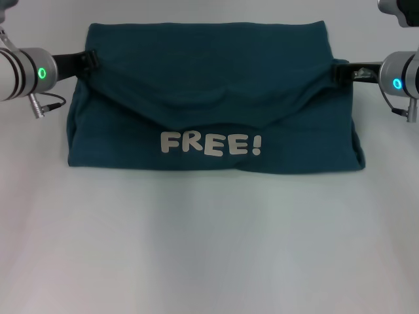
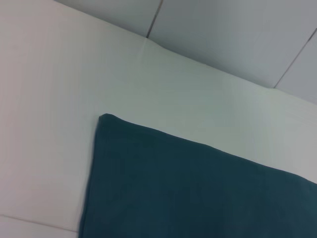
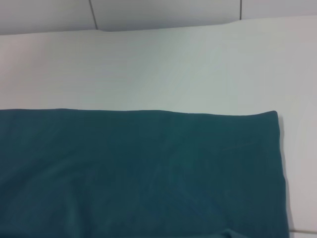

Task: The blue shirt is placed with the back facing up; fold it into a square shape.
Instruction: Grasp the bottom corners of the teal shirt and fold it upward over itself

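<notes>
the soft dark teal-blue shirt lies part-folded into a wide rectangle on the white table, lettering showing. left end effector and right end effector touch its side edges; whether they grip it, i cannot tell. folding inward to a square remains.

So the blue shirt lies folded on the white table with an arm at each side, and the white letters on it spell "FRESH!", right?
Not quite. The head view shows the white lettering reads "FREE!", not "FRESH!". The rest holds: the blue shirt lies folded on the white table, with the left gripper at one side edge and the right gripper at the other.
</notes>
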